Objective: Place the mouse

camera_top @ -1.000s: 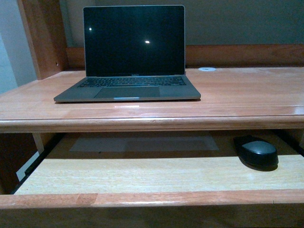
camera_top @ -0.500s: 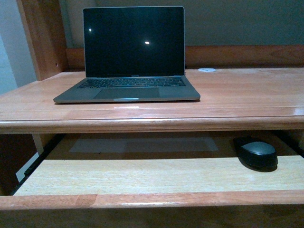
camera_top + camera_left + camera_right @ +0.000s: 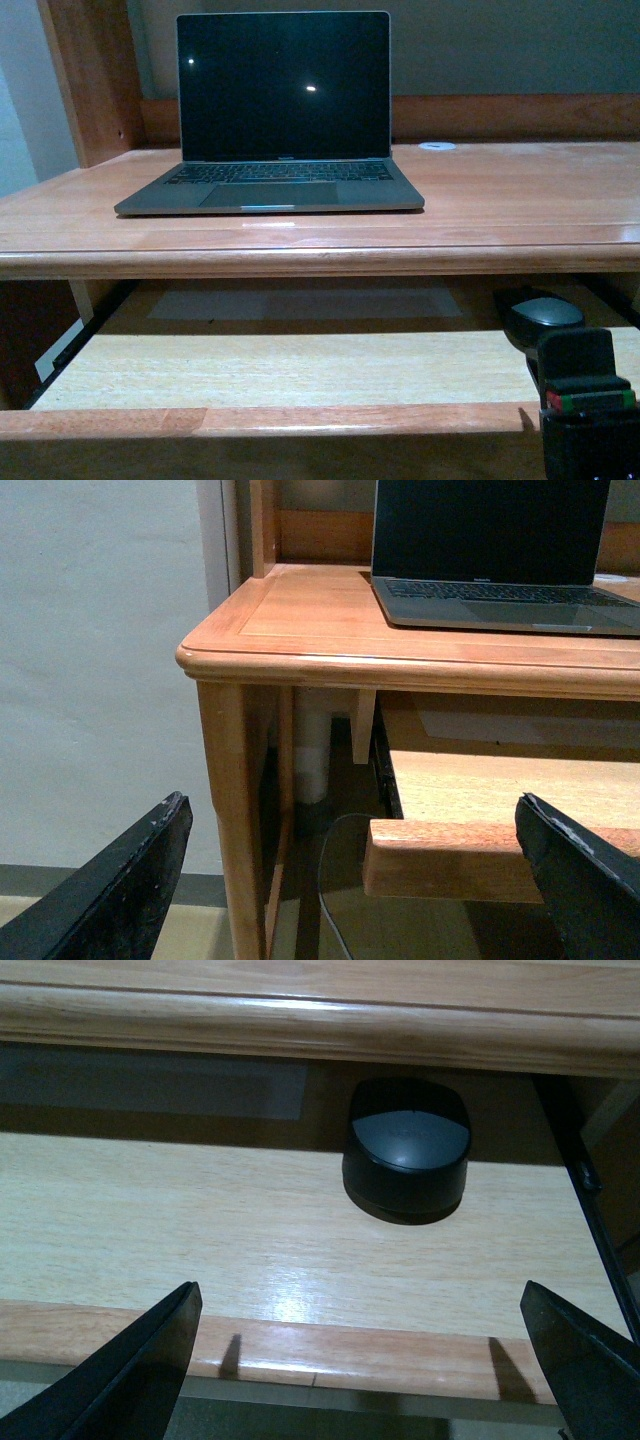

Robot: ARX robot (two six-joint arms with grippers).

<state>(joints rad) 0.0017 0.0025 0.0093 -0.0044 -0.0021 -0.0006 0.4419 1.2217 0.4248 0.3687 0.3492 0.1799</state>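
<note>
Right wrist view puts the mouse (image 3: 407, 1150) straight ahead of me. It sits on the pull-out tray (image 3: 200, 1220), tucked just under the desktop edge, and in the front view it shows at the lower right of the frame. I judge it light and rigid, with a smooth domed shell that could slip, so I would pinch it low across its two sides rather than over the top. The right gripper (image 3: 357, 1290) has its fingers spread wide, empty, touching nothing, short of the tray's front lip. The left gripper (image 3: 352, 800) is likewise spread and empty.
</note>
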